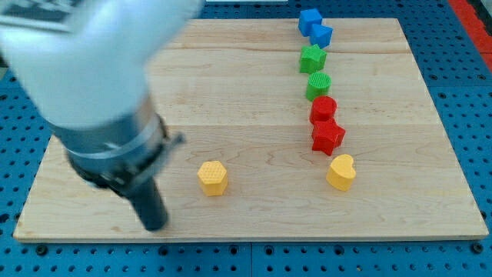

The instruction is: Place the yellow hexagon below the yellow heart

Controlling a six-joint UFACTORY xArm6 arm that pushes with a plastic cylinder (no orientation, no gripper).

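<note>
The yellow hexagon (212, 178) lies on the wooden board (254, 223), left of centre near the view's bottom. The yellow heart (341, 171) lies to its right at about the same height, below the red blocks. My tip (154, 224) rests on the board to the lower left of the yellow hexagon, a short gap away and not touching it. The arm's blurred white and dark body fills the view's upper left.
A column of blocks runs down the board's right half: two blue blocks (310, 20) (321, 35), a green star (312, 58), a green block (318, 85), a red block (324, 108) and a red star (327, 136) just above the heart.
</note>
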